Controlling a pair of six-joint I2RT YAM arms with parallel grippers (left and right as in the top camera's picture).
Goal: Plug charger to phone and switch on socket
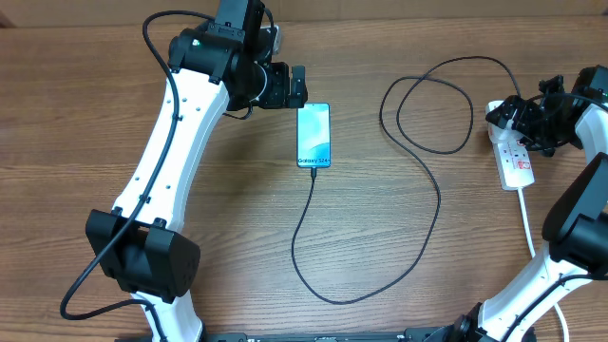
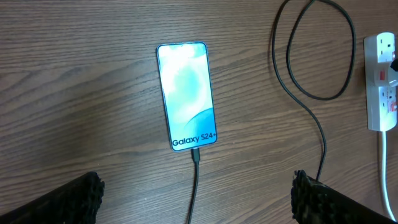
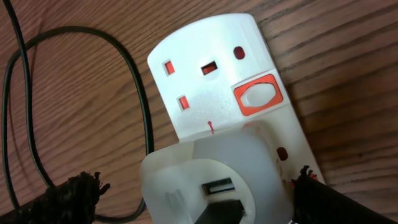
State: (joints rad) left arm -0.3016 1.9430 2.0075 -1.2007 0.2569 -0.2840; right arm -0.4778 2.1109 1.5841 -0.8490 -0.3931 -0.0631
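Observation:
The phone [image 1: 313, 133] lies flat mid-table, its teal screen lit; it also shows in the left wrist view [image 2: 185, 93]. The charger's thin black cable [image 1: 418, 237] meets the phone's near end at its connector tip [image 2: 196, 153], then loops right toward the socket [image 1: 516, 161]. My left gripper [image 1: 298, 85] hovers open and empty just beyond the phone's far end, its fingers [image 2: 199, 202] wide apart. My right gripper [image 1: 513, 122] is open over the socket's far end, its fingers [image 3: 199, 199] either side of a white adapter [image 3: 186, 174] plugged into the socket [image 3: 205, 93]. The black plug [image 3: 225, 213] sits in the adapter.
An orange-framed rocker switch [image 3: 257, 95] sits beside an unused outlet on the strip. The strip's thick white cord [image 1: 528, 223] runs toward the table's near right. Loose cable loops [image 1: 427, 104] lie between the phone and the strip.

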